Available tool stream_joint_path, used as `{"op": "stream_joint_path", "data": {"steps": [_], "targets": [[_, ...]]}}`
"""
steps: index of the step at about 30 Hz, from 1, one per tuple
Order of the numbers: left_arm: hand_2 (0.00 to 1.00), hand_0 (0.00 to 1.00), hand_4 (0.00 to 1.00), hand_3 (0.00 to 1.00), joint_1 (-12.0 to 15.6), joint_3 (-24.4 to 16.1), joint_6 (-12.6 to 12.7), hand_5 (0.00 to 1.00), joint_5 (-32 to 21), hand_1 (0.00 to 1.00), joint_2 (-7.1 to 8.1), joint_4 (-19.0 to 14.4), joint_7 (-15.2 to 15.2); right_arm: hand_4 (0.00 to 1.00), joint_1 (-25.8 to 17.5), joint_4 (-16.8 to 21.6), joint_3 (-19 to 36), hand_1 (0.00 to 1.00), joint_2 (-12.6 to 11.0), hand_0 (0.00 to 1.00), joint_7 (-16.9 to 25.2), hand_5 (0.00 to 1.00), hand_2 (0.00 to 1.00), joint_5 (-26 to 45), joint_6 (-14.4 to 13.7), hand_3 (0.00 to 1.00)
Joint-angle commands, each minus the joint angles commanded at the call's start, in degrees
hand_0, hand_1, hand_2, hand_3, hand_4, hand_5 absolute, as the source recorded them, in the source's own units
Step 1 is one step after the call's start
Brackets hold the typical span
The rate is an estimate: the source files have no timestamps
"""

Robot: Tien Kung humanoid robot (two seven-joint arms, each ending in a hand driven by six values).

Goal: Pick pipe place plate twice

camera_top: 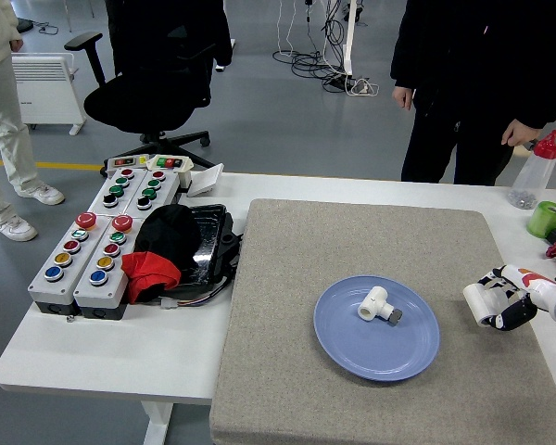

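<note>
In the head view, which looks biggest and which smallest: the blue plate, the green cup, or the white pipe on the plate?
1. Blue plate, by far the largest.
2. Green cup.
3. White pipe on the plate.
The cup and pipe look close in size, and the cup sits farther from the camera, so their order is unsure.

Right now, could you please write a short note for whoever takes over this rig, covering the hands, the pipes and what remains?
Right hand: at the right edge of the grey mat, fingers closed around the second white pipe fitting, which looks raised just off the mat.
Left hand: not in view.
Blue plate: mid-mat, with the first white pipe fitting already lying on it.
Person: standing at the far side, hands off the table.
Done: one pipe is on the plate; the second is grasped.
Left: carry the second pipe left over the plate, set it down beside the first, let go.
</note>
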Motion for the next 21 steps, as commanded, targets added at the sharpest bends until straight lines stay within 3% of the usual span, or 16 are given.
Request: {"op": "stream_joint_path", "data": {"steps": [3,9,11,12,17,18,21], "targets": [[0.683,0.672,0.495,0.623,0.2,-0.1,0.0,0.998,0.1,0.667,0.03,0.0,0.0,0.618,0.0,6.1,0.9,0.415,-0.6,0.32,-0.3,0.127,0.51,-0.6,-0.2,0.725],[0.683,0.671,0.495,0.623,0.3,0.1,-0.1,0.998,0.0,0.667,0.05,-0.1,0.2,0.621,1.0,15.4,-2.9,0.419,-0.3,0.32,-0.8,0.134,0.512,-0.2,0.3,0.722],[0.683,0.671,0.495,0.623,0.3,0.4,-0.1,0.998,-0.4,0.667,0.07,-0.1,0.2,0.621,1.6,16.9,-5.2,0.419,0.3,0.32,-1.5,0.134,0.512,-0.3,0.6,0.722],[0.682,0.672,0.495,0.623,0.3,0.4,0.0,0.998,-0.4,0.667,0.08,-0.2,0.2,0.633,1.7,17.1,-5.7,0.479,0.5,0.383,-1.6,0.139,0.554,-0.3,0.7,0.735],[0.682,0.672,0.495,0.623,0.1,1.2,0.1,0.998,-1.5,0.667,0.15,-0.1,0.0,0.633,2.5,18.4,-9.4,0.479,1.1,0.383,-2.2,0.139,0.554,-1.6,1.1,0.735],[0.681,0.672,0.494,0.623,0.1,1.3,0.1,0.998,-1.6,0.665,0.16,-0.1,0.0,0.656,2.6,18.6,-9.6,0.613,1.1,0.545,-2.3,0.168,0.661,-1.7,1.2,0.799],[0.681,0.672,0.494,0.623,0.0,1.5,0.1,0.998,-1.8,0.665,0.16,-0.2,0.0,0.656,3.1,19.0,-10.8,0.613,1.2,0.545,-3.8,0.168,0.661,-2.1,3.1,0.799]]}}
